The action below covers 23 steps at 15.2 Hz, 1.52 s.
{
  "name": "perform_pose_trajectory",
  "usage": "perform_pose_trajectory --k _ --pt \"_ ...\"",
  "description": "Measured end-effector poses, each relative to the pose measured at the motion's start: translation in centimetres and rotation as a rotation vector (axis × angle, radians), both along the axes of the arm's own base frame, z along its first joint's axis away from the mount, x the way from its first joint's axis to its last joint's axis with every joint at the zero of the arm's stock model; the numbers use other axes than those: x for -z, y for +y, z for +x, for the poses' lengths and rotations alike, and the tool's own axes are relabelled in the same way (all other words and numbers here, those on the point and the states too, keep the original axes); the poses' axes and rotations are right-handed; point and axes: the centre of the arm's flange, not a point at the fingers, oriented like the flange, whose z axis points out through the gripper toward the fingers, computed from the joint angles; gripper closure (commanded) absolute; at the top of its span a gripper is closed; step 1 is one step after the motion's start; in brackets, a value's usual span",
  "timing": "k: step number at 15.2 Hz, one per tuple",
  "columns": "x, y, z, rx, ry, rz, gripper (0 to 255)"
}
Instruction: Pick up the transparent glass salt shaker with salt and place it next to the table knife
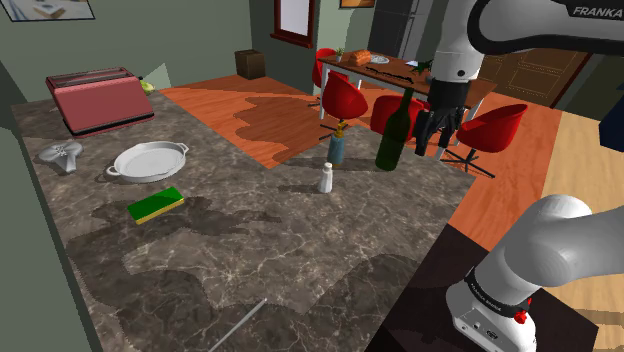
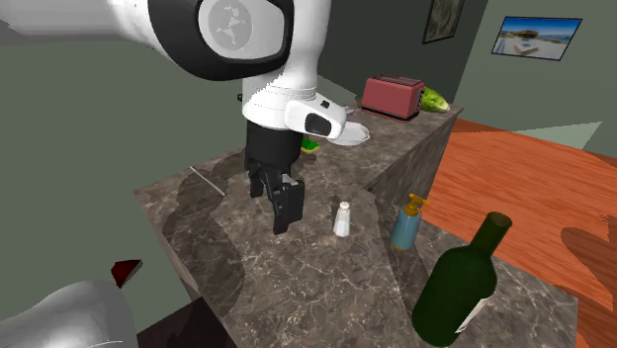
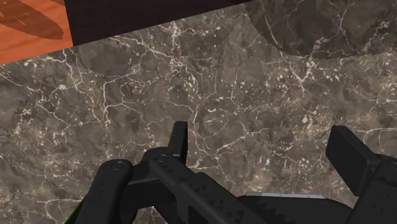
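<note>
The salt shaker [image 1: 325, 178] [image 2: 342, 219], small and pale with a light cap, stands upright on the dark marble counter [image 1: 270, 250]. The table knife [image 1: 238, 325] [image 2: 206, 180] lies flat near the counter's front edge in the shoulder view, well away from the shaker. My black gripper [image 1: 432, 145] [image 2: 278, 210] [image 3: 264, 149] hangs above the counter, to the right of the shaker in the shoulder view and beyond a green wine bottle. Its fingers [image 3: 180, 140] stand apart with only bare marble beneath them; it is open and holds nothing.
A green wine bottle [image 1: 395, 130] [image 2: 460, 282] and a blue soap dispenser [image 1: 338, 147] [image 2: 405, 222] stand close to the shaker. Farther off are a white dish [image 1: 150, 160], a green and yellow sponge [image 1: 156, 204] and a red toaster [image 1: 97, 98]. Red chairs [image 1: 350, 98] stand beyond the counter.
</note>
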Motion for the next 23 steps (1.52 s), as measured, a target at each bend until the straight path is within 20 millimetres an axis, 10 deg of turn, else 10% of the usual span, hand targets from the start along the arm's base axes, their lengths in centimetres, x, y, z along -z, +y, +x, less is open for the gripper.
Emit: perform_pose_trajectory --k 23 --pt "14.7 5.6 23.5 0.12 0.042 -0.013 0"
